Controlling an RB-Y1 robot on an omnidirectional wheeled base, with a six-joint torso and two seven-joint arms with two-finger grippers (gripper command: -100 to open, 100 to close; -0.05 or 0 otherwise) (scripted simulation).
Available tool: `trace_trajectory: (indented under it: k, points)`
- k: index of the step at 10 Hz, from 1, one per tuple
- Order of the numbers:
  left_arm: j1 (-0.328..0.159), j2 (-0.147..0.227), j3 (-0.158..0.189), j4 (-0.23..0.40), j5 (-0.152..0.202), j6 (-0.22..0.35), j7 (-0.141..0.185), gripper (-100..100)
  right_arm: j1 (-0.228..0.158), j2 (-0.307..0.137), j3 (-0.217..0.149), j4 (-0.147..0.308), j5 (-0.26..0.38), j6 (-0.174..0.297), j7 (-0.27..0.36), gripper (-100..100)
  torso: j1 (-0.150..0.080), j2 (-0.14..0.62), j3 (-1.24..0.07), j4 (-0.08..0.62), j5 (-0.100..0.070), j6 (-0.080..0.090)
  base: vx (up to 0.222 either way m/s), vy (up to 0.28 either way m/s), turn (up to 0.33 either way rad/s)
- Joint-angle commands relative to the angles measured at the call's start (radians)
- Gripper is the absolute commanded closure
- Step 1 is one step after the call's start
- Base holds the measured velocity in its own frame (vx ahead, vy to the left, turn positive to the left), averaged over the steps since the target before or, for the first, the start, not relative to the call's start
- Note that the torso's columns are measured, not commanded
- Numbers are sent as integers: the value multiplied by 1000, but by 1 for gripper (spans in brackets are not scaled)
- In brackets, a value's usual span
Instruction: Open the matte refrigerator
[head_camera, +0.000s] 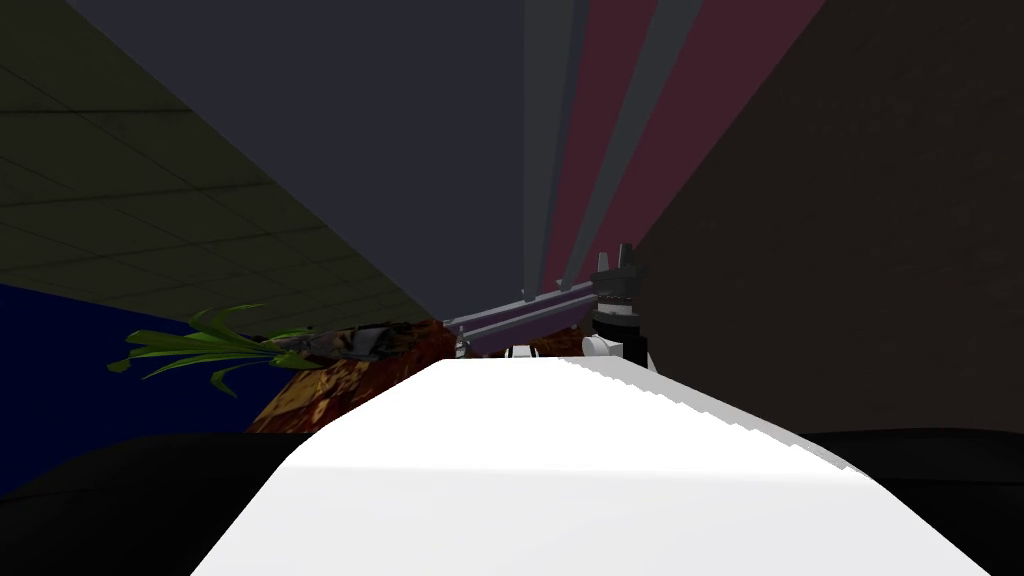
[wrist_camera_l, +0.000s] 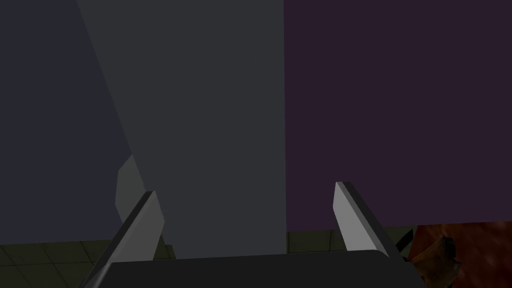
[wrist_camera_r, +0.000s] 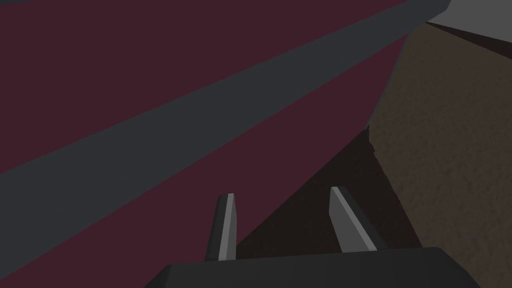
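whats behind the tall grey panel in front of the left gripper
A purple wall runs behind the grey panel on one side, and olive floor tiles show at its foot. Anything directly behind it is covered by the panel itself.

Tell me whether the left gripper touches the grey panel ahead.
Apart. In the left wrist view the left gripper stands open, and the grey panel rises from floor tiles well beyond its fingertips.
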Motion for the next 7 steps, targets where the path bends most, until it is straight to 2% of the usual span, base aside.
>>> trace_trajectory:
  k: [1,7]
  points:
    - [-28,-5,14,12,9,12,-14,-100,0,0,0,0,0,0,0,0,1,0,0,0,0,0,-26,12,-76]
    - [-140,-17,69,55,43,67,-66,-100,0,0,0,0,0,0,0,0,1,-4,-2,2,-2,1,-65,19,-82]
